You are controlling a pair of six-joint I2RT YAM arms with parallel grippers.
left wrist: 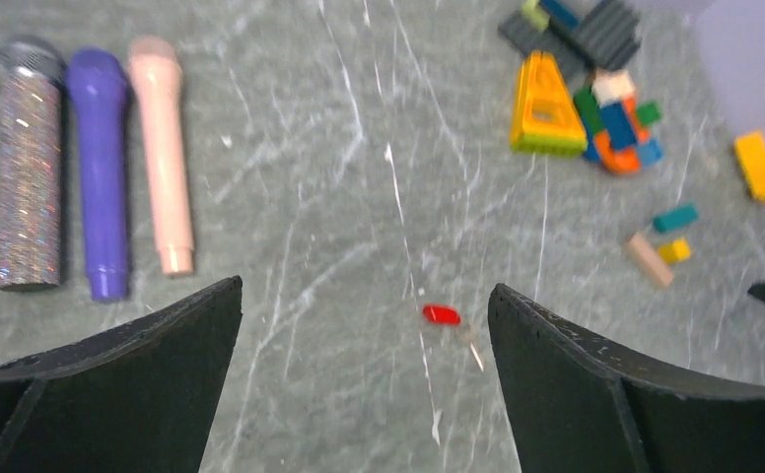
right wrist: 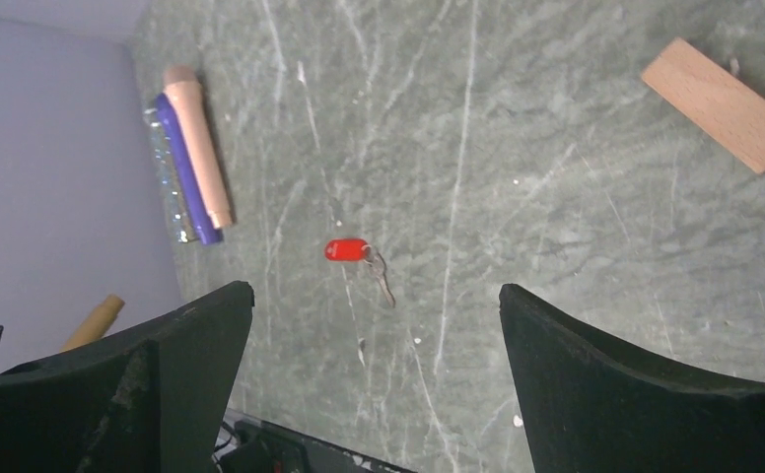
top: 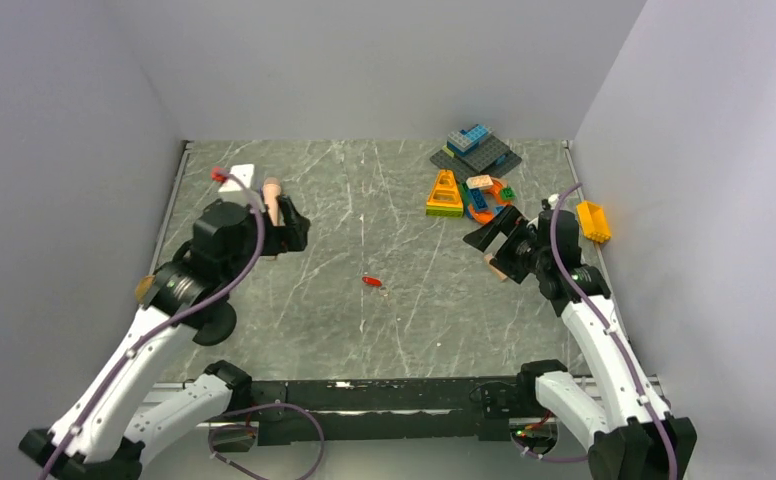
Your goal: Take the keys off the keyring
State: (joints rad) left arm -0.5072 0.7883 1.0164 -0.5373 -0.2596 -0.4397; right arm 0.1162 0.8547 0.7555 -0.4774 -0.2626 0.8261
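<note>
On the table [top: 364, 330], a faint key [right wrist: 382, 283] trails the keyring [right wrist: 345, 250]; left gripper [left wrist: 364, 296] and right gripper [right wrist: 376, 296] gape.

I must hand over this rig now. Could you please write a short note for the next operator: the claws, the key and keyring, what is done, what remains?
Left claw: open, empty, raised above the table.
Right claw: open, empty, also raised.
Keyring: its red tag lies flat near the table's middle, between the arms. The key lies beside it and appears joined to the ring.
Done: nothing; neither claw touches them.
Left: hold the tag, grip the key, work it off the ring.
</note>
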